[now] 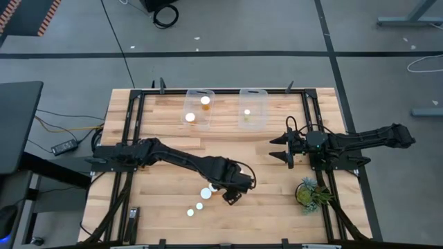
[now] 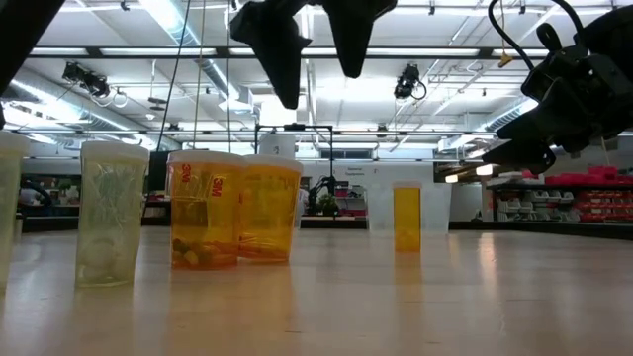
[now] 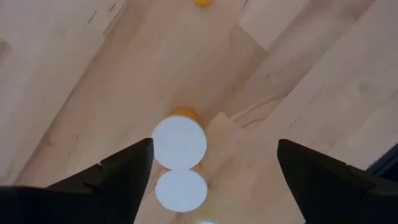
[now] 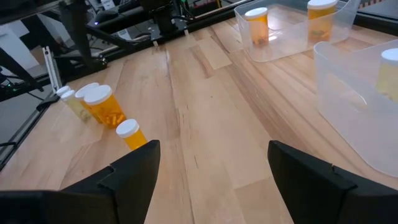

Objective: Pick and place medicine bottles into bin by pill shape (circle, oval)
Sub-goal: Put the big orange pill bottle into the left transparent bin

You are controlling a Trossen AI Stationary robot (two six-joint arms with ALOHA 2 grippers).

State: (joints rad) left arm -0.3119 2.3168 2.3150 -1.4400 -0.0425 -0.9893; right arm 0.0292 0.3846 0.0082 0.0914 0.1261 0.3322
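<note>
Left pincer (image 1: 232, 194) hung wide open and empty over the loose bottles (image 1: 205, 193) near the table (image 1: 173, 114) front edge. Right pincer (image 1: 285, 147) waited open, empty, right of the bins. Left bin (image 1: 189, 95) held two bottles, right bin (image 1: 261, 93) one. Roughly three of eight sorted; five were left in front of the bins, likely the next pick.

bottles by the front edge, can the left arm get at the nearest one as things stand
Probably yes. The left end effector hovers open just beside the bottle cluster, and in the left wrist view two white-capped bottles stand between its fingers, touching each other. The right end effector waits well off.
</note>
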